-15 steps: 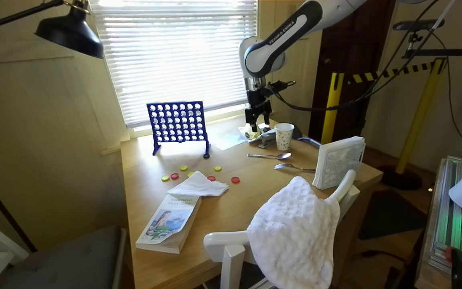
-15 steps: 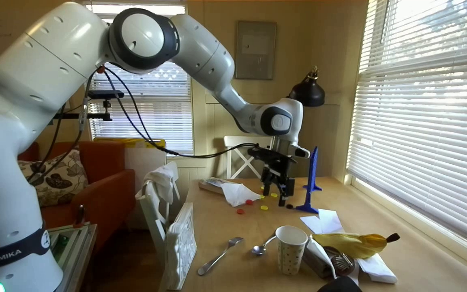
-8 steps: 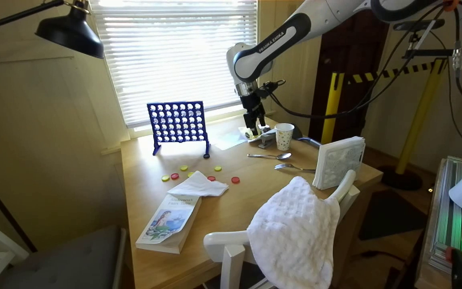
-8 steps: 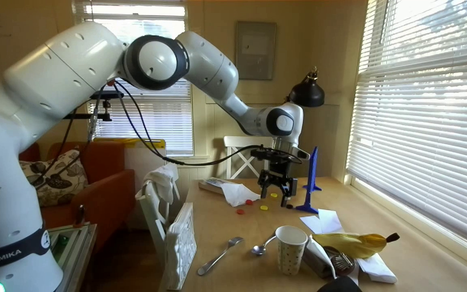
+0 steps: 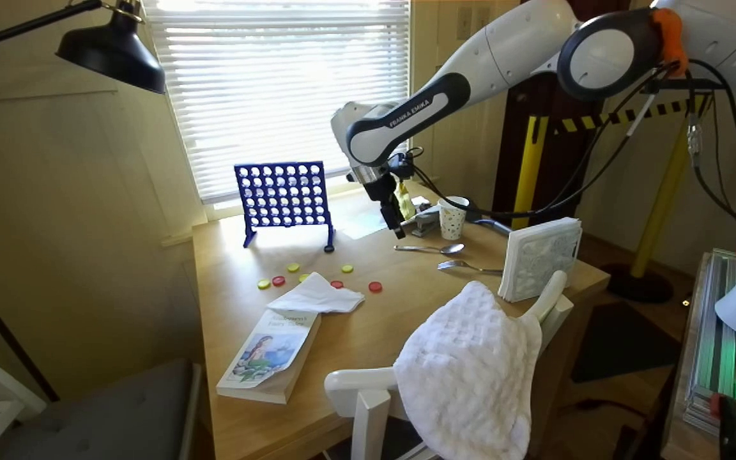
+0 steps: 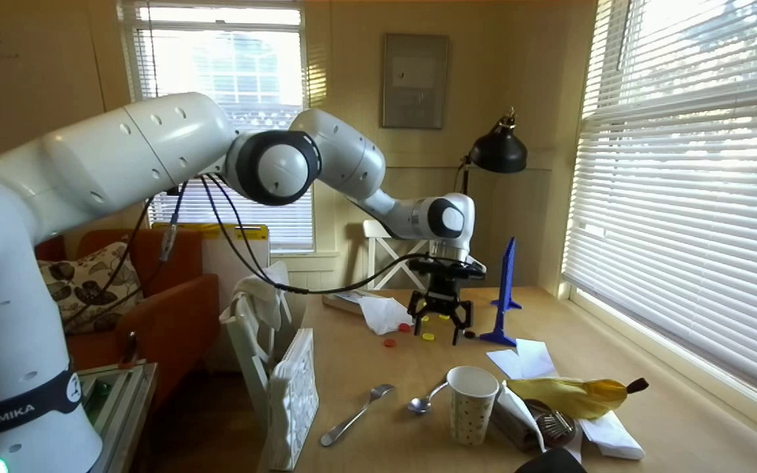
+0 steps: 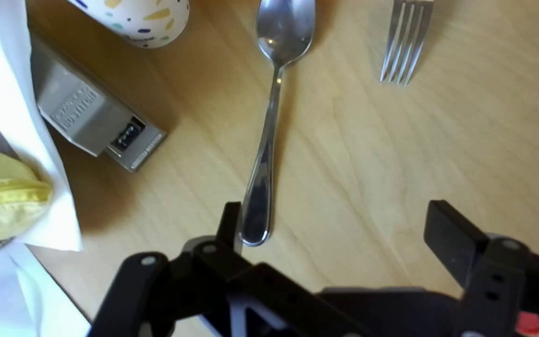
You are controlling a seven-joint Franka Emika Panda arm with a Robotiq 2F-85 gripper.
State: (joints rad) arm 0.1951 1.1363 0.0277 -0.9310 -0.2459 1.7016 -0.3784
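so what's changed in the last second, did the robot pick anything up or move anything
The arm has sunk, carrying the gripper lower in both exterior views and slightly leftward in the first, and the gripper has turned. Nothing was picked up or let go; its jaws stand open with nothing between them. The spoon, paper cup and blue game rack stayed put.

Gripper: lower in both exterior views and slightly farther left in the first, turned to a new angle. Robot arm elbow: sunk from near the top edge, uncovering more window, upper left. Cable: now crossing the patterned cup, right of centre. Yellow pouch: more exposed.
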